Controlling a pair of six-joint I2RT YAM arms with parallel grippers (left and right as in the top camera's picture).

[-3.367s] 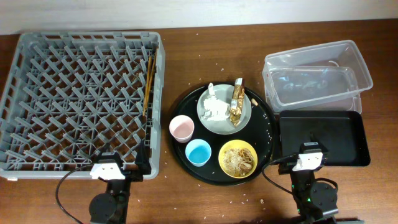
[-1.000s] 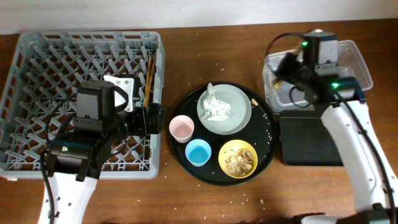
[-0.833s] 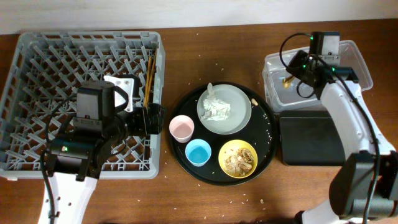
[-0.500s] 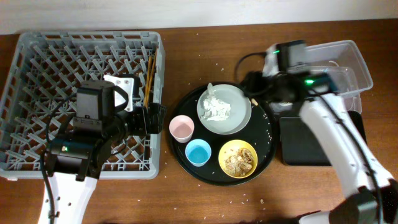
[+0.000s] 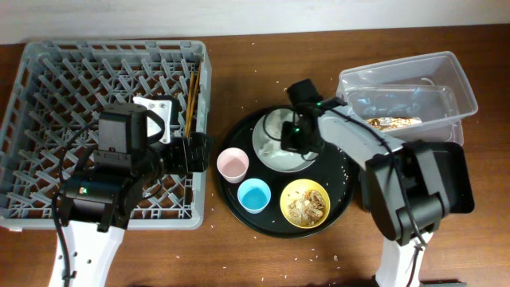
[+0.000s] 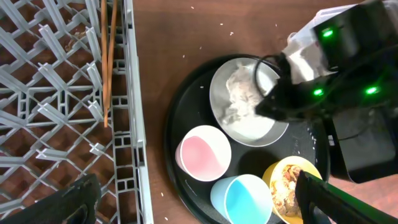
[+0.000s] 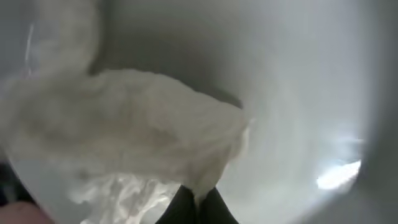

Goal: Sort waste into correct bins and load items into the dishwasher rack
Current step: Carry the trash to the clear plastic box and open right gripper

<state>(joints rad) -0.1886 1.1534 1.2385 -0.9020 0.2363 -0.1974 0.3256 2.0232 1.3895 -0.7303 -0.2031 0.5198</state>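
Note:
My right gripper [image 7: 198, 204] is down on the pale grey-green plate [image 5: 269, 153], shut on an edge of the crumpled white tissue [image 7: 124, 130]. In the overhead view the arm hides most of that tissue. The gold foil wrapper [image 5: 393, 122] lies in the clear tub [image 5: 458, 88]. The yellow bowl [image 5: 305, 203] holds tan food scraps. The pink cup [image 5: 233, 164] and light-blue cup [image 5: 254, 194] stand on the round black tray [image 5: 239, 215]. My left gripper [image 6: 196, 194] hangs open above the right edge of the grey dishwasher rack [image 5: 48, 96], nothing between its fingers.
The shallow black tray [image 5: 458, 179] sits in front of the clear tub, mostly under my right arm. Brown chopsticks [image 5: 191, 104] lie in the rack's right side. Tiny white specks dot the wooden table round the round tray.
My right arm has swung from over the clear tub to the plate, leaving the gold wrapper in the tub, and has shut on the tissue. The left arm has moved higher.

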